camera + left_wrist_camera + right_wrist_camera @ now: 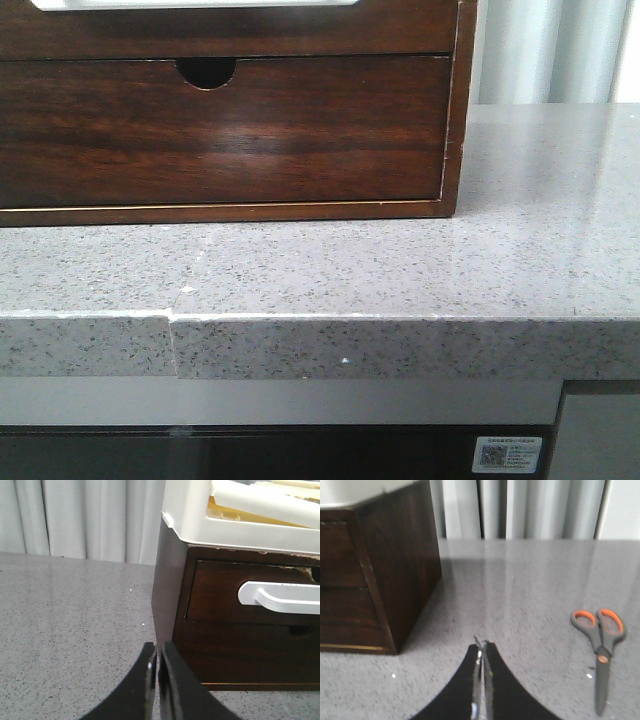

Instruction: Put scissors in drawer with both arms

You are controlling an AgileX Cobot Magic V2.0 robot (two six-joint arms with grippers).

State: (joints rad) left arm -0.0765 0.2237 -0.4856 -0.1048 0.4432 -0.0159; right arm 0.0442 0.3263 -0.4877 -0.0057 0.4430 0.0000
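The drawer point(250, 30) is the upper, dark-brown one of a wooden cabinet, with pale white at its top edge. In the left wrist view the drawer point(220, 595) is closed and carries a white handle point(280, 596). The scissors point(602, 650), grey with orange-lined handles, lie flat on the grey counter and show only in the right wrist view, off to the side of my right gripper point(482, 647), which is shut and empty. My left gripper point(157, 655) is shut and empty, near the cabinet's corner. Neither gripper shows in the front view.
Below it is a second drawer with a half-round notch point(206, 72). A white tray point(200, 515) holding pale items sits on top of the cabinet. The speckled grey counter point(400, 270) has a front edge point(400, 318). Grey curtains point(520, 510) hang behind.
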